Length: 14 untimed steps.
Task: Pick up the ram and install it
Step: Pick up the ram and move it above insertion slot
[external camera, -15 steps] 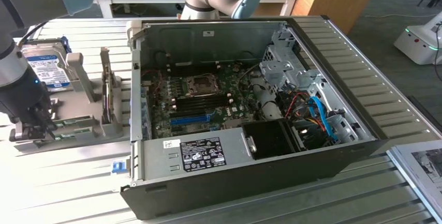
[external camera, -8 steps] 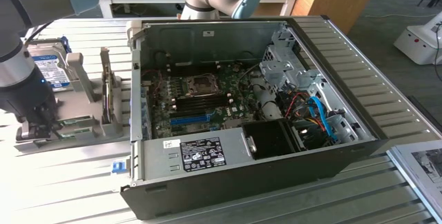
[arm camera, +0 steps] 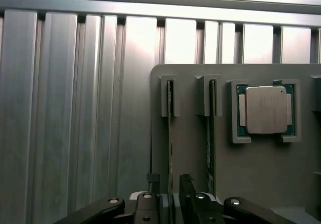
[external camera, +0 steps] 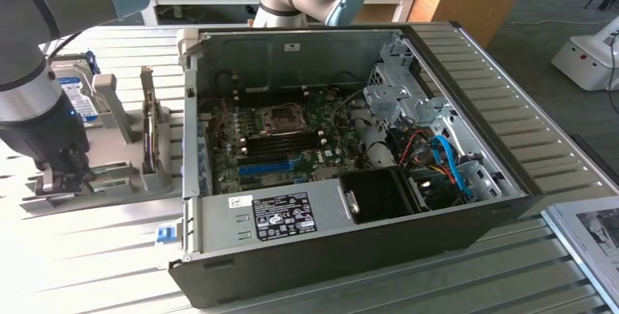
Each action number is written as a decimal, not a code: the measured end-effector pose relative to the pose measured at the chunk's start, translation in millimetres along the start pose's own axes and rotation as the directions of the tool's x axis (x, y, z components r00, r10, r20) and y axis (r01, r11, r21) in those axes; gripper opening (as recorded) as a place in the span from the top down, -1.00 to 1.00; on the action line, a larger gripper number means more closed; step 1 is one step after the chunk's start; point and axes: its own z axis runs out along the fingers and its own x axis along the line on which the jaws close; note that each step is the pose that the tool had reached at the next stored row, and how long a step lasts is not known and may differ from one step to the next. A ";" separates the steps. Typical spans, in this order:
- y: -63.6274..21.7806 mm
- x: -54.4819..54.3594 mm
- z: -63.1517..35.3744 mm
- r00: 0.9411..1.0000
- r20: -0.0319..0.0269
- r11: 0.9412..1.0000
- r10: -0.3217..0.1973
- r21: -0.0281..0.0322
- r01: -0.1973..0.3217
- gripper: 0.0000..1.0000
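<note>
On the grey fixture (arm camera: 190,143), the ram (arm camera: 170,133) stands on edge in the slot farthest from the fixture's CPU (arm camera: 266,109). End effector (arm camera: 169,180) released, straddling it. Risk: an off-centre closure could tilt the ram or snag the neighbouring stick (arm camera: 211,133).

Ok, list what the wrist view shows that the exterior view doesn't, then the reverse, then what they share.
Wrist view: the ram edge-on in its slot, straddled by the open gripper; a second stick in the neighbouring slot; a processor seated in its pocket.
Exterior view: the open computer case, its motherboard and the arm reaching down.
Both: the gripper low over the grey holder, which rests on the slatted table.
</note>
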 end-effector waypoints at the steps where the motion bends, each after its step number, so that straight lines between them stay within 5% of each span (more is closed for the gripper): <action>1: -1.1 0.0 0.0 1.000 0.000 1.000 0.000 0.000 0.000 0.40; 14: -4.2 0.2 2.4 1.000 0.000 1.000 0.000 0.000 0.000 0.40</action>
